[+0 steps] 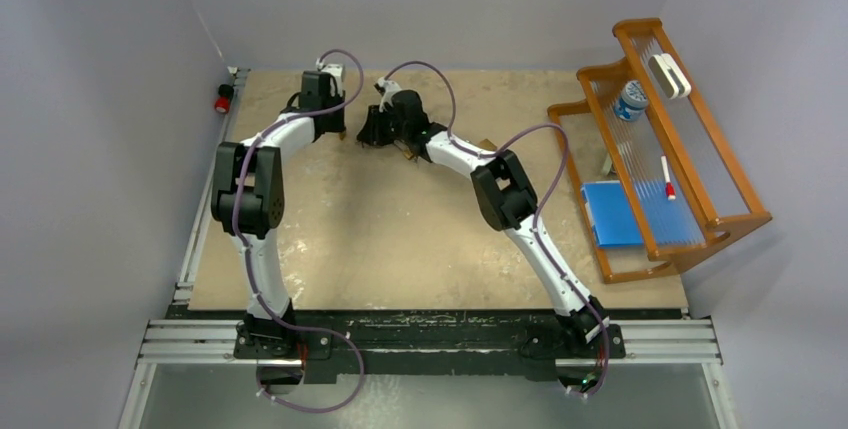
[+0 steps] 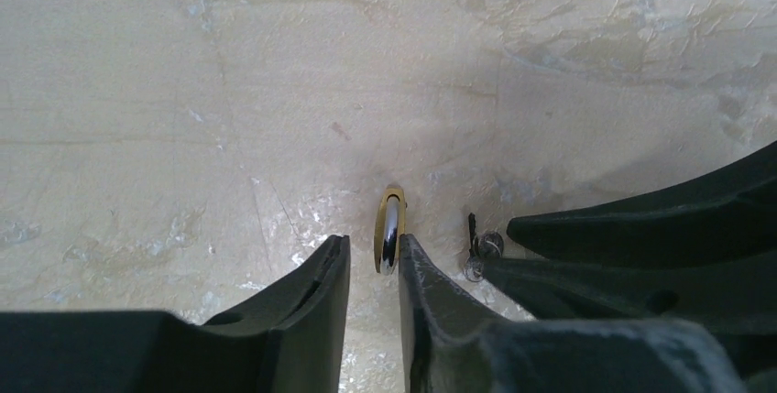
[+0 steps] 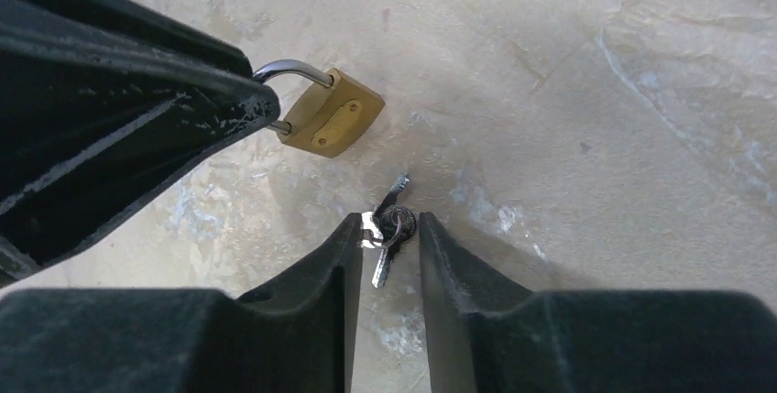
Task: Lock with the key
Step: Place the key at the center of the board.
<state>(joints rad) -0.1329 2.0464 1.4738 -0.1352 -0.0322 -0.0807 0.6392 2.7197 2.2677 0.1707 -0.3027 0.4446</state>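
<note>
Padlock [image 3: 332, 123] lies just ahead of released left hand [image 2: 374, 260], keys [image 3: 399, 222] between jaws of released right hand [image 3: 390, 230].

Elbows raised, left arm [image 1: 262, 164] and right arm [image 1: 500, 189] extended toward tabletop [image 1: 400, 249] far edge, left gripper [image 2: 374, 242] jaws slightly parted, right gripper [image 3: 390, 221] jaws slightly parted, both slanting well off straight down.

Keys [image 3: 395, 224] lie between the parted right claw [image 3: 391, 230] fingertips, near the brass padlock [image 3: 332, 116].

This place looks like a robotics laboratory: plain grey walls [image 1: 100, 99] close around a worn table [image 1: 400, 249], and the left arm [image 1: 250, 189] and right arm [image 1: 505, 194] are bolted on aluminium rails [image 1: 190, 341].
</note>
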